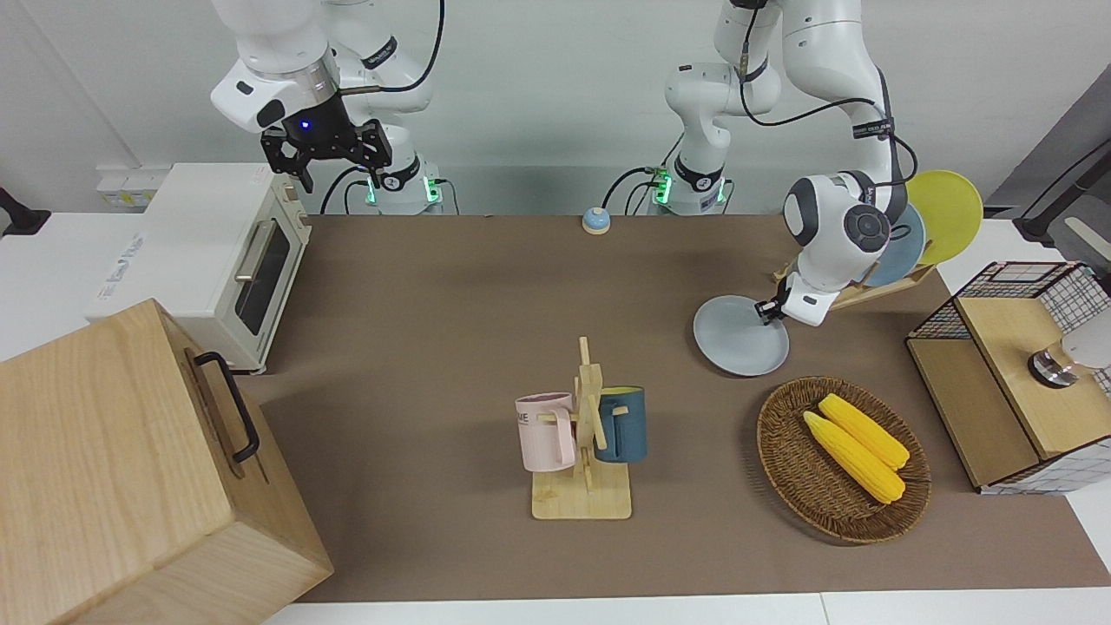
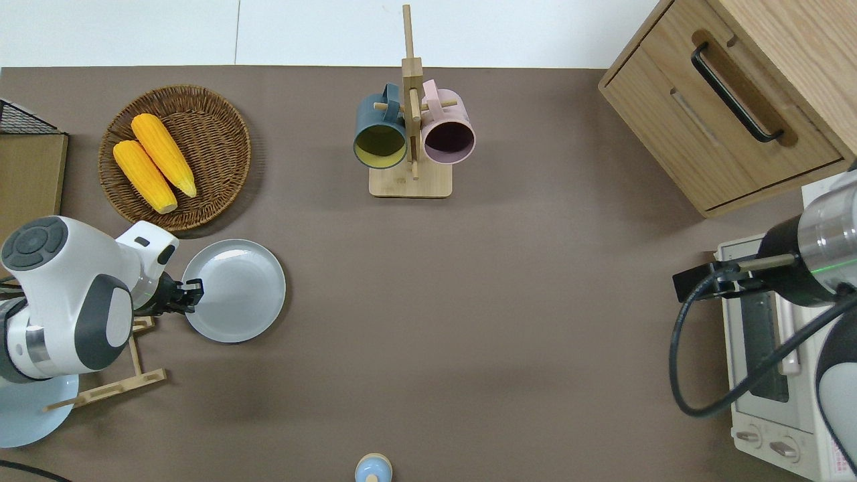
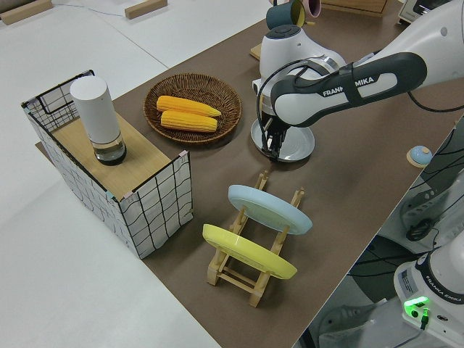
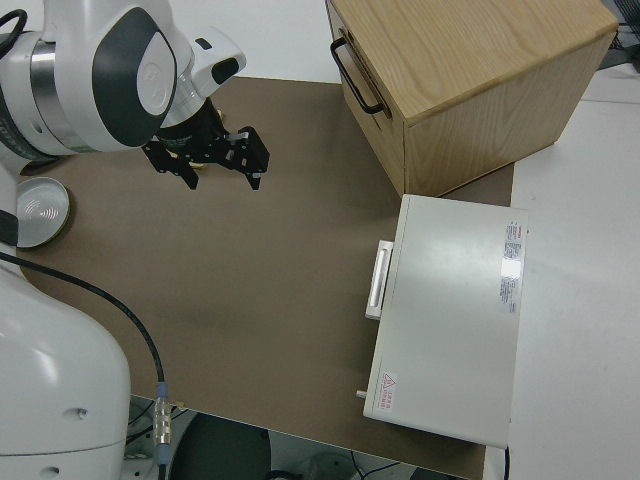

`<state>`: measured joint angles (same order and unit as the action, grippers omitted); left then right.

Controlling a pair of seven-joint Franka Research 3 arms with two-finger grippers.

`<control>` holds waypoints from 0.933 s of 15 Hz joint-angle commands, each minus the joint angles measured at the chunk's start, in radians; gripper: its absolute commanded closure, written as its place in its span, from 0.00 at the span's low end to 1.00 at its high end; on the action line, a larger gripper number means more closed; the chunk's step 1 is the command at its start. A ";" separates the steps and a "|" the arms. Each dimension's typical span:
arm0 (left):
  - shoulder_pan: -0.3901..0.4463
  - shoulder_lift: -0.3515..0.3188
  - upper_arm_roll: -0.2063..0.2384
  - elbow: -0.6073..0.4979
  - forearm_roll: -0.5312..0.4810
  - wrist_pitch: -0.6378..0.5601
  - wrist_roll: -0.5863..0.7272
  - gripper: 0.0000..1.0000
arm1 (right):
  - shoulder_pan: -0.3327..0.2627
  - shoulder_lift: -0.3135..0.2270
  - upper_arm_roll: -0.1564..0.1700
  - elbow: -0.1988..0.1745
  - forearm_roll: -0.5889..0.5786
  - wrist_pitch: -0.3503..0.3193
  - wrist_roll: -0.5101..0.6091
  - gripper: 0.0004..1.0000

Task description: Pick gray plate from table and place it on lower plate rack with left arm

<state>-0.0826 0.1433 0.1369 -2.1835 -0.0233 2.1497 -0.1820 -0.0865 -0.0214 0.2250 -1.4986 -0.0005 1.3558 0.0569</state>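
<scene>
Gray plate [image 2: 234, 291] lying flat on counter [image 2: 469, 301], just beside wicker basket [image 2: 214, 134] and nearer to robots than it. Left pincer [image 2: 194, 294] sitting low at plate's rim on edge toward left arm's end of counter, plate spreading away from it toward counter's middle; whether fingers are pinching rim, cannot tell. Lower plate rack [image 3: 250, 264], carrying sky-blue plate [image 3: 270, 209] and yellow plate [image 3: 249, 251], standing nearer to robots. Plate looking round, pale, low-rimmed, bare. Right arm parked, right pincer [image 4: 205, 160] spread.
</scene>
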 commanded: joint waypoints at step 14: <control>-0.014 -0.096 -0.013 0.294 0.300 -0.559 -0.093 1.00 | -0.015 -0.005 0.007 0.006 0.004 -0.015 -0.003 0.01</control>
<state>-0.0837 0.0783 0.1339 -1.9356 0.1690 1.7106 -0.2468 -0.0865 -0.0214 0.2250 -1.4986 -0.0005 1.3558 0.0569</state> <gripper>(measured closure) 0.974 0.009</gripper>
